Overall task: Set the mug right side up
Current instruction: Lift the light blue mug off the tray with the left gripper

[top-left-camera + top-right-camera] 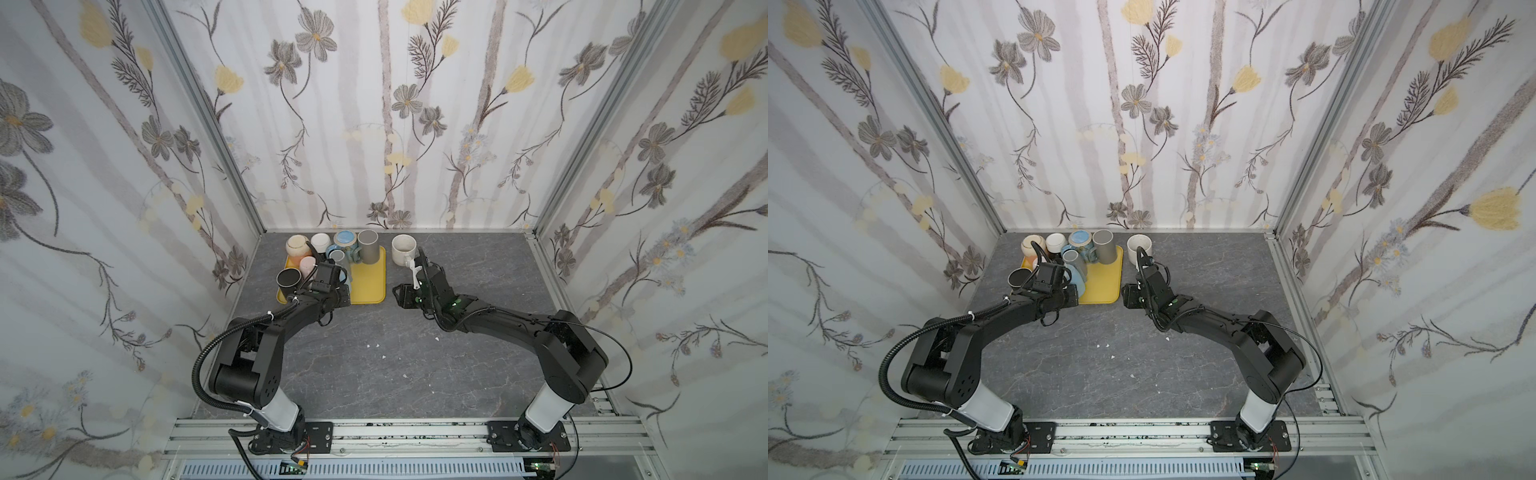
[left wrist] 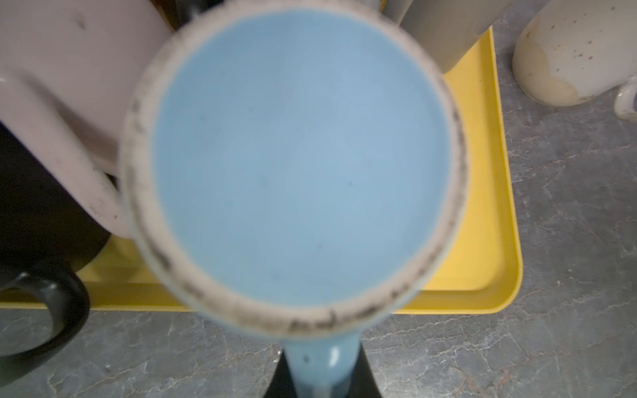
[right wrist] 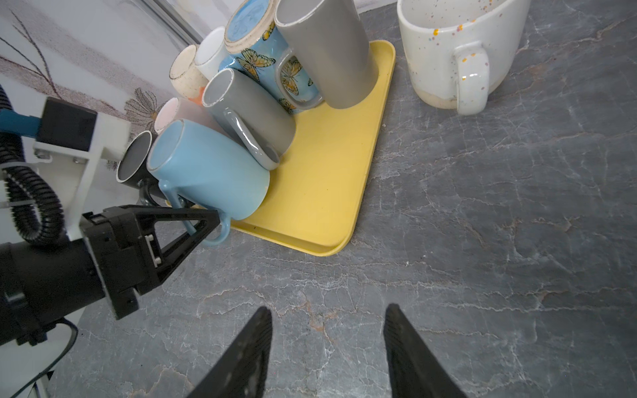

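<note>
The left claw (image 3: 210,224) was clenched on the handle of the light blue mug (image 3: 206,172), which stood upside down, base up, at the near edge of the yellow tray (image 3: 327,193) among other inverted mugs. Glazed ceramic, it looked stiff, fairly heavy, slick and breakable; the handle loop seemed the surest hold, though the body might swing about it when tipped. In the left wrist view the blurred base (image 2: 296,165) filled the middle of the frame, with the fingertips visible below it. Further right, the right claw (image 3: 327,344) hung released and empty over the grey bench (image 3: 482,241), near an upright speckled cream mug (image 3: 458,55).
</note>
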Motion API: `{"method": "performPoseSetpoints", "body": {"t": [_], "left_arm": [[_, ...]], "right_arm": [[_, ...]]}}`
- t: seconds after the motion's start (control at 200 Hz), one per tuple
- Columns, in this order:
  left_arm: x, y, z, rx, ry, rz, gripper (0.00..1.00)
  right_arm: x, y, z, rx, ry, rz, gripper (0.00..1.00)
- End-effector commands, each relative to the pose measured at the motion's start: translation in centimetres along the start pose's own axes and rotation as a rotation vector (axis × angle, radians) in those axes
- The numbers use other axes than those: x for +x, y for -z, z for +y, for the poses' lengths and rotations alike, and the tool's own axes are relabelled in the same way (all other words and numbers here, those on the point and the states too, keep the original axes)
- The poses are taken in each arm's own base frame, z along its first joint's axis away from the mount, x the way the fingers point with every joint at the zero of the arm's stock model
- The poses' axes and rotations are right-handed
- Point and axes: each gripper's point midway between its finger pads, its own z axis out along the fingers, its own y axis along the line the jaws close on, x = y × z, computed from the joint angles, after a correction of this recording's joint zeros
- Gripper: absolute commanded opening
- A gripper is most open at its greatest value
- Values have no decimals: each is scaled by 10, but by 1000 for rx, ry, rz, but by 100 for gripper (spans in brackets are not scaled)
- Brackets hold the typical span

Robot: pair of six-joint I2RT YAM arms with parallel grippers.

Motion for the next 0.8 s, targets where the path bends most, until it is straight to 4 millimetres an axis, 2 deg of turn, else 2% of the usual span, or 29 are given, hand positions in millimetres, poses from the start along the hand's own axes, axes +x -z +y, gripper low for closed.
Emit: {"method": "performPoseSetpoints", "body": {"t": [0.0, 0.145, 0.29, 0.47, 0.609, 0.719, 0.794], "left_arm": [[-20, 10, -10, 46, 1, -83, 0], [-19, 14, -12, 62, 5, -90, 0], [-9, 8, -30, 125, -14, -74, 0], [7, -5, -58, 174, -61, -37, 0], [8, -15, -75, 212, -90, -32, 0], [7, -29, -80, 204, -123, -15, 0], [6, -39, -76, 166, -143, -1, 3]], "right_arm": [[-8, 2, 7, -30, -22, -40, 53], [-3, 0, 6, -40, -29, -30, 53], [3, -2, 3, -42, -39, -20, 53], [9, -1, -3, -32, -52, -21, 53], [11, 1, -7, -19, -51, -17, 53], [11, 2, -9, -10, -49, -19, 53], [10, 2, -10, -6, -51, -20, 53]]}}
